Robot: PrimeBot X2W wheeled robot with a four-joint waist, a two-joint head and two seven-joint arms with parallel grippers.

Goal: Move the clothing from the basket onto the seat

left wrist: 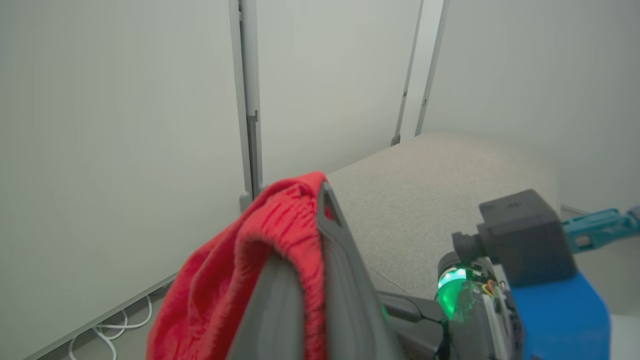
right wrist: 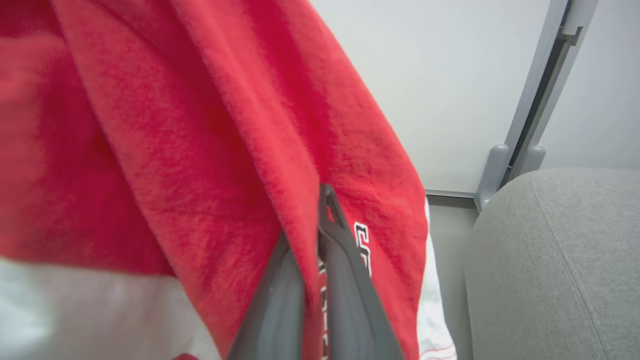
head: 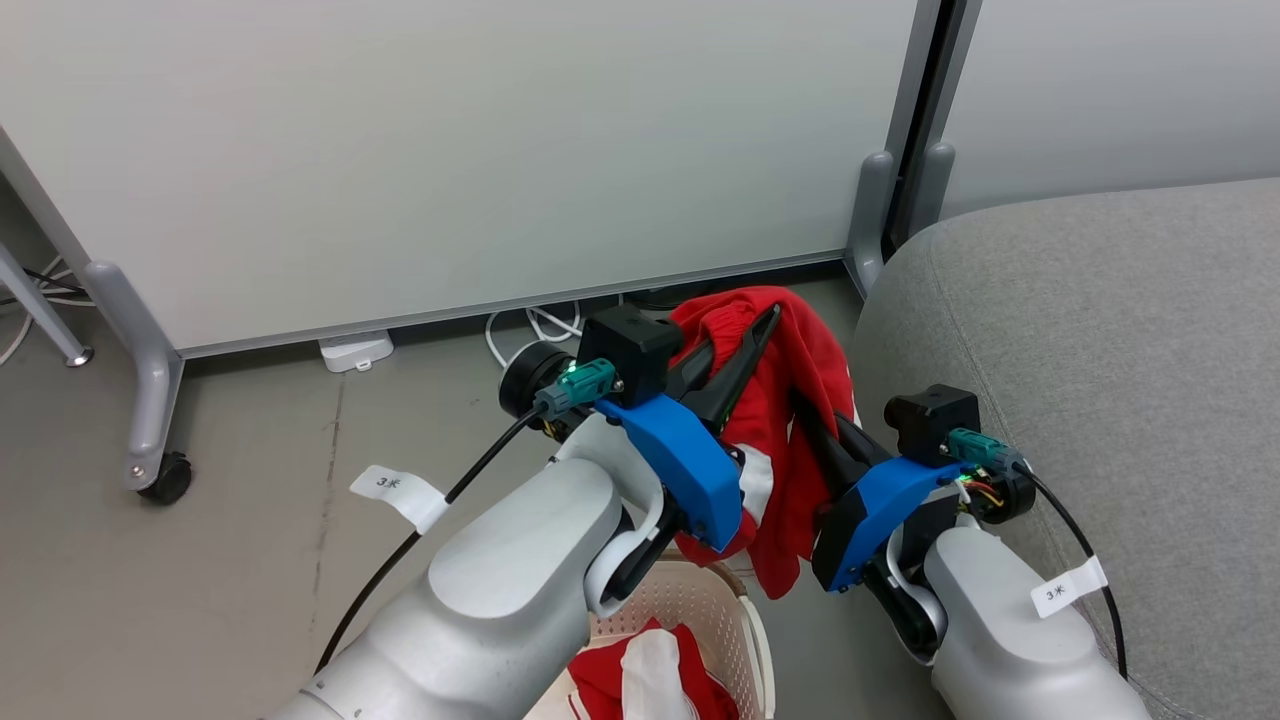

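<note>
Your left end effector [head: 755, 335] and right end effector [right wrist: 315, 210] are clamped on the red garment [head: 790, 470]; its tail hanging below them may snag the basket [head: 700, 600] rim.

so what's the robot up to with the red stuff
It is shifting laundry. The left gripper and the right gripper are both shut on one red garment and hold it up between them, over the basket and next to the grey seat. The garment hangs in the air and is not on the seat yet. A second garment, red and white, lies in the basket.
</note>
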